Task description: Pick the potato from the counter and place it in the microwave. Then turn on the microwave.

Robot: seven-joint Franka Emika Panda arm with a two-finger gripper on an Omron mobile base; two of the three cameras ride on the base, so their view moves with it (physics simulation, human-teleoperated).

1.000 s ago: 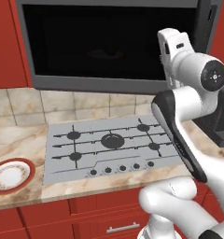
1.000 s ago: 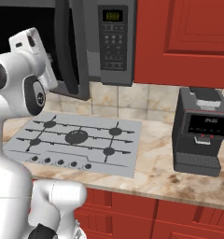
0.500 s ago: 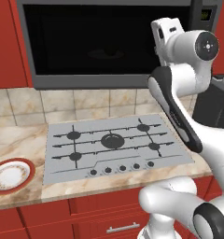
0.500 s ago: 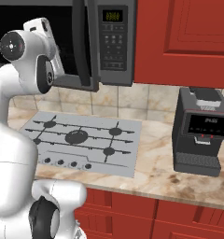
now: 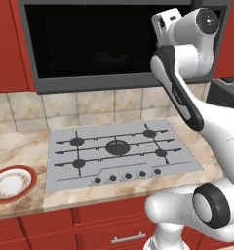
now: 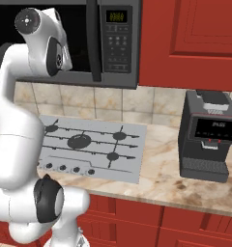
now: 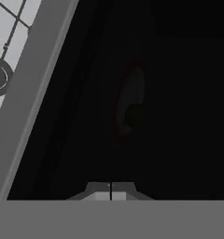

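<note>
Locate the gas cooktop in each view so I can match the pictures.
Left base view: the cooktop lies at centre, set in the counter.
Right base view: it lies left of centre, low in the picture.
Hand view: it fills the upper left corner, tilted, with one burner at the edge.
Shared landmark: the microwave, whose dark interior borders the cooktop in all three.

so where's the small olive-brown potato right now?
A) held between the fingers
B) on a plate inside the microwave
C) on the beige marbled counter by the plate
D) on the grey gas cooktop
B: the hand view shows the small olive-brown potato lying on a dim plate inside the dark grey microwave, well ahead of the shut fingers, which hold nothing.
</note>
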